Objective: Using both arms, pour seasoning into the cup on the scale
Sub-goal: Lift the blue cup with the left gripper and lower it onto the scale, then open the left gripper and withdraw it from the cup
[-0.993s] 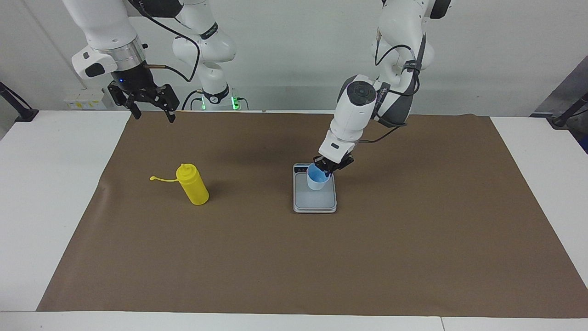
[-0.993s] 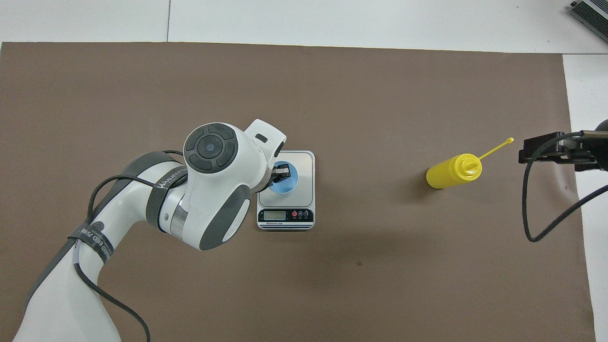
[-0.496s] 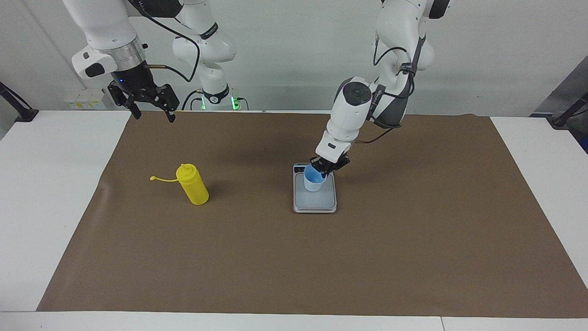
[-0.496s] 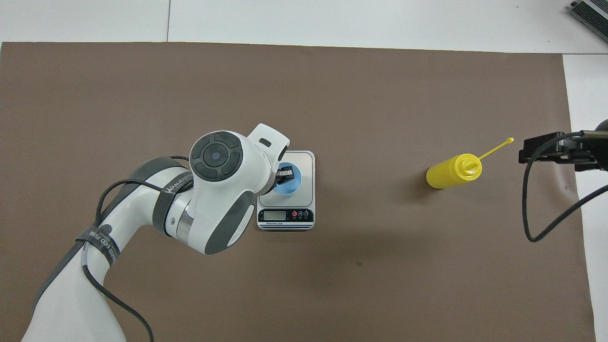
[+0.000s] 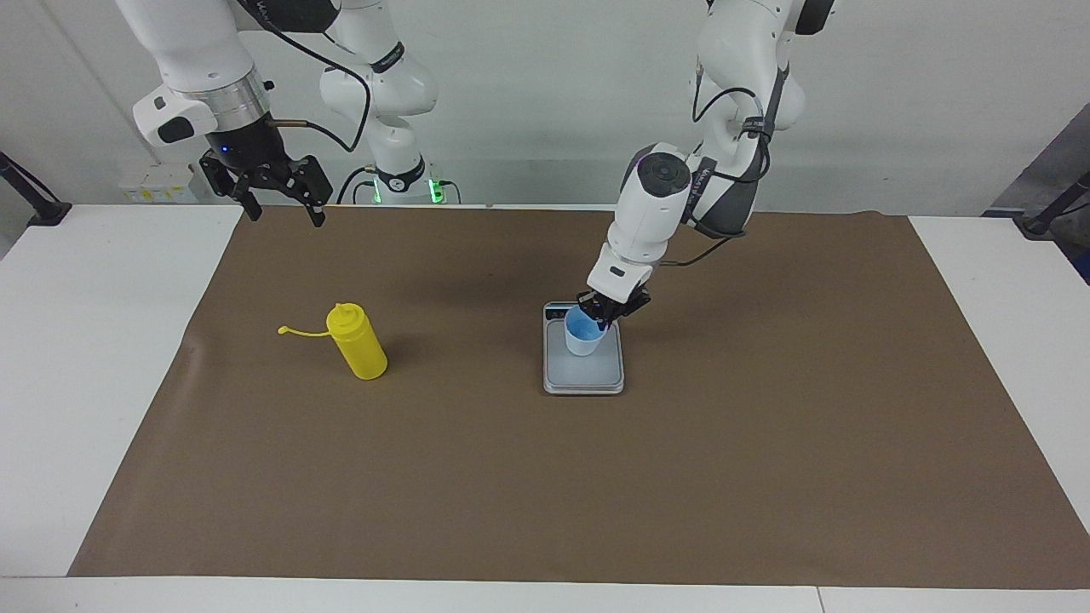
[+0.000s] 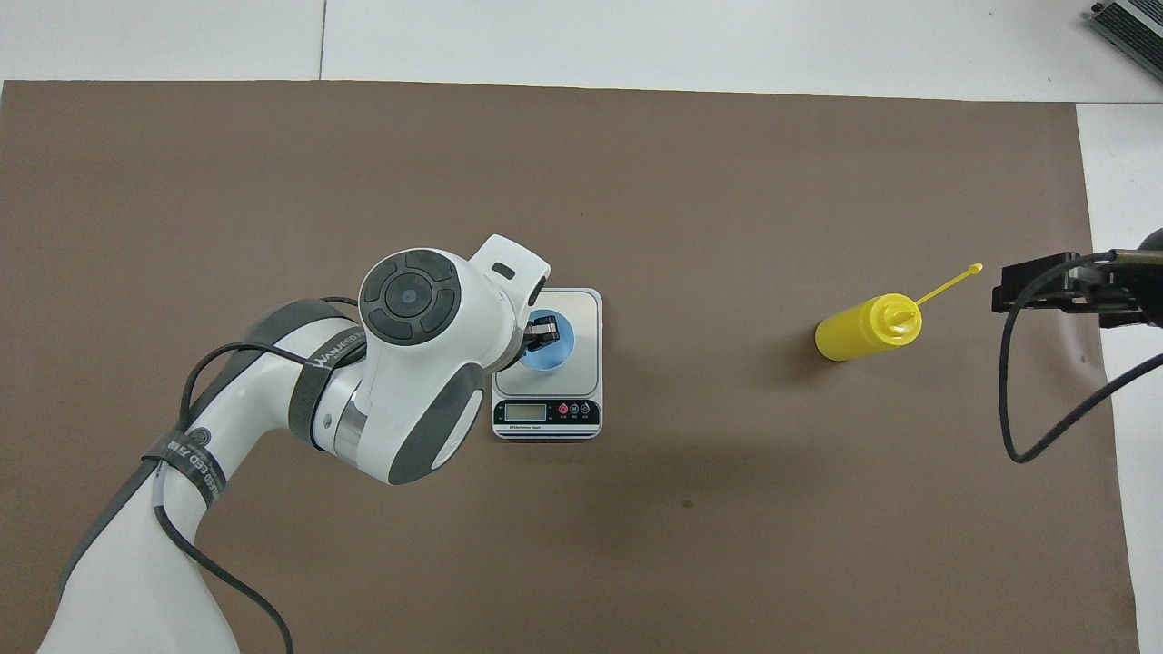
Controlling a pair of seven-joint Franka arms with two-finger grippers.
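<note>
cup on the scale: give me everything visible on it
The cup is small, pale blue outside and brighter blue inside, tapered, with no handle, and looks like plastic. It stands upright and mouth-up on the scale's grey plate, near the middle. No contents can be made out. The left end effector is shut on its rim at the side toward the left arm, one finger inside the mouth. Nothing else touches it.

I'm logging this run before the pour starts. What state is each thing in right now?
cup: upright on the scale, rim gripped.
scale: flat on the mat, carrying the cup.
seasoning: upright, uncapped, untouched.
left gripper: shut on the cup's rim.
right gripper: open, raised, waiting.
</note>
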